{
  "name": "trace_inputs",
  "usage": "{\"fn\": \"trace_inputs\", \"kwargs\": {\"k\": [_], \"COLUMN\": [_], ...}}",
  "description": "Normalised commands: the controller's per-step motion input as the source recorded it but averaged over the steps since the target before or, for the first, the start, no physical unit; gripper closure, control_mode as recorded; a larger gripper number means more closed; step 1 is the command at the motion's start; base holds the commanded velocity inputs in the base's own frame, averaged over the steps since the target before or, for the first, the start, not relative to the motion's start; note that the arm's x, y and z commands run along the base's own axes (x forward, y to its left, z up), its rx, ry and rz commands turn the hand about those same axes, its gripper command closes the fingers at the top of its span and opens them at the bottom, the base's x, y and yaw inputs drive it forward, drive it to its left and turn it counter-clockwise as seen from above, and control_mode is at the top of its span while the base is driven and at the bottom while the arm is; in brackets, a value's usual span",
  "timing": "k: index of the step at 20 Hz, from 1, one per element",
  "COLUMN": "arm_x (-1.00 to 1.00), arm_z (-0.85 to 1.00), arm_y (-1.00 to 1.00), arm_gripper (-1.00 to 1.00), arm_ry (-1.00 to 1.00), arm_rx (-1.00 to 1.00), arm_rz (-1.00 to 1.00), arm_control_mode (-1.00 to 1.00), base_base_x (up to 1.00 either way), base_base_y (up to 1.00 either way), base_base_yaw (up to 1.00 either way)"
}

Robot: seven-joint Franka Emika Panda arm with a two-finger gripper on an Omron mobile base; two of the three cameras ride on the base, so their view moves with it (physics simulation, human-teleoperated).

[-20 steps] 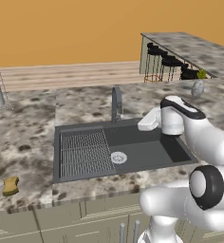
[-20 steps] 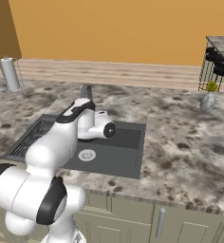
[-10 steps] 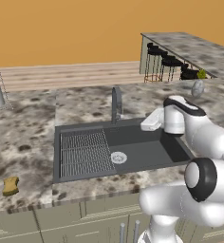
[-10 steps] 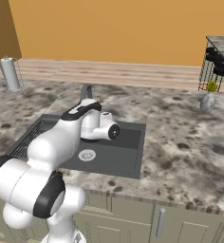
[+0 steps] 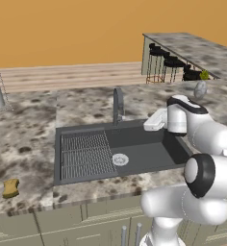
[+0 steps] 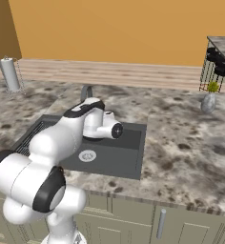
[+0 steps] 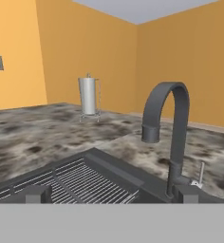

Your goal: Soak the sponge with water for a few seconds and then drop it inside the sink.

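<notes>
My fingers (image 7: 111,193) stand wide apart and empty, aimed level at the curved dark grey metal faucet (image 7: 168,135), probably to turn it on first. My white arm reaches over the dark grey rectangular sink (image 5: 149,144). The small yellow-orange sponge (image 5: 10,188) lies well away on the speckled stone counter (image 5: 24,144).

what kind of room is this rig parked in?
Almost certainly a rendered home kitchen: a dark grey recessed sink with a curved grey metal faucet set in a speckled granite counter, grey cabinet fronts below, and black bar stools at a far counter.
</notes>
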Motion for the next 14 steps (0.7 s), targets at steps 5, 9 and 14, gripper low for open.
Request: {"fn": "trace_inputs", "kwargs": {"k": [5, 9, 14], "arm_x": [0.01, 0.14, 0.18], "arm_z": [0.0, 0.0, 0.0], "arm_y": [0.0, 0.03, 0.09], "arm_gripper": [-1.0, -1.0, -1.0], "arm_ry": [0.0, 0.0, 0.0], "arm_rx": [0.0, 0.0, 0.0], "arm_rz": [0.0, 0.0, 0.0], "arm_control_mode": [-1.0, -1.0, -1.0], "base_base_x": [0.0, 0.0, 0.0], "base_base_y": [0.0, 0.0, 0.0], "base_base_yaw": [0.0, 0.0, 0.0]}}
